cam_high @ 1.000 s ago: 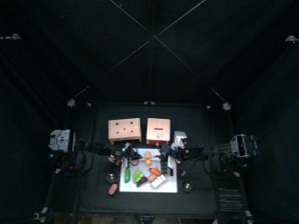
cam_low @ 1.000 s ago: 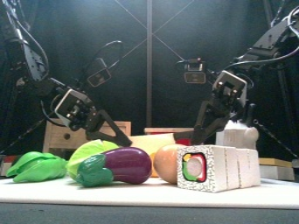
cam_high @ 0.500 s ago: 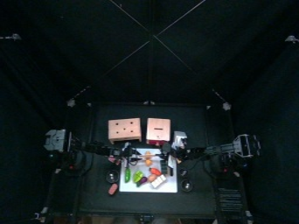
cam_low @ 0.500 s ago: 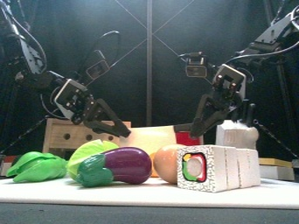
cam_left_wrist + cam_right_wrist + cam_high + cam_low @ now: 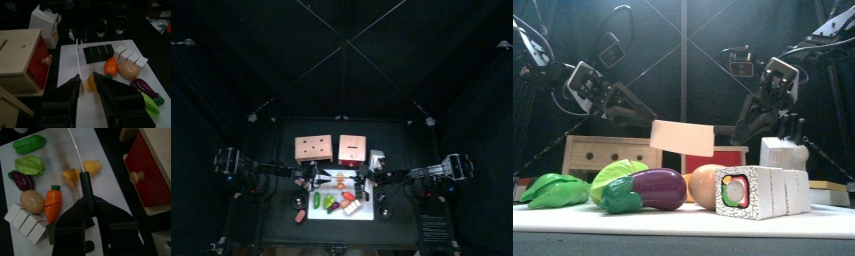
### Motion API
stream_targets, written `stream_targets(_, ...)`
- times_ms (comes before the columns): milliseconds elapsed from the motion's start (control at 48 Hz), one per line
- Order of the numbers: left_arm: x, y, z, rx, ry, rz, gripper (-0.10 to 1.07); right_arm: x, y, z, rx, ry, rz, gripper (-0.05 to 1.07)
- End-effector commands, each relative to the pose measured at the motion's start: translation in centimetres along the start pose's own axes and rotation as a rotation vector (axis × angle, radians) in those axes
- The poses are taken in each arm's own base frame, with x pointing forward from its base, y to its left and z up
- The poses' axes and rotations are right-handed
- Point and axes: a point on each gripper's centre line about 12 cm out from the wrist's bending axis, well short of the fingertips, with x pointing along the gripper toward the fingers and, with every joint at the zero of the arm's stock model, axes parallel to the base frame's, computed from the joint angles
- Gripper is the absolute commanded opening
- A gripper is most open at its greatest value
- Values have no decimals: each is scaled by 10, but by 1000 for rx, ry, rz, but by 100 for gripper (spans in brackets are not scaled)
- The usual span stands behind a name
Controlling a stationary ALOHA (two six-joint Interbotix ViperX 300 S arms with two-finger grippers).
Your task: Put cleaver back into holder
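moved: since 1 s ago left gripper let go of the blade, jaws went narrow to wide, arm pulled up and away in front view; cleaver sits higher than before, clear of the toy foods
left jaws: wide, empty; blade edge shows just ahead of the tips in left wrist view, not touching as far as I can tell
right jaws: right gripper clamped on the cleaver's black handle, partly closed round it; blade sticks out straight past the tips
cleaver pos: mid-air between the two grippers, over the white mat w/ the veg; blade face turned to the front cam
holder pos: holder behind the mat, beside the box with the red drawer; cleaver is in front of it, not yet over it
step (judged): handover done; next is carry back and line up w/ a slot. Slot itself not visible
risk 1: single grip on the handle only, so blade could swing or slip in the jaws on the move
risk 2: blade angle off vs slot, so it jams on the holder top or shoves the block
risk 3: drop too low and it clips the veg
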Motion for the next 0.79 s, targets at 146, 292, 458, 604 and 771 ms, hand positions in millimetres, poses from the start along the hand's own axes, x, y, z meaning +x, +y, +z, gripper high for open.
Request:
stream_targets(146, -13, 2, 12, -2, -54, 13, 70, -13, -1, 7, 22, -34, -10, 35)
stream_targets(292, -18, 5, 9, -6, -52, 24, 70, -15, -2, 6, 28, -34, -9, 35)
stream_targets(458, -19, 7, 8, -12, -48, 34, 70, -19, 1, 9, 50, -44, 1, 35)
stream_targets(604, -19, 8, 8, -23, -49, 42, 70, -28, 5, 15, 155, -49, 7, 35)
stream_targets(771, -19, 9, 7, -25, -48, 45, 70, -48, 8, 21, 301, -32, -24, 35)
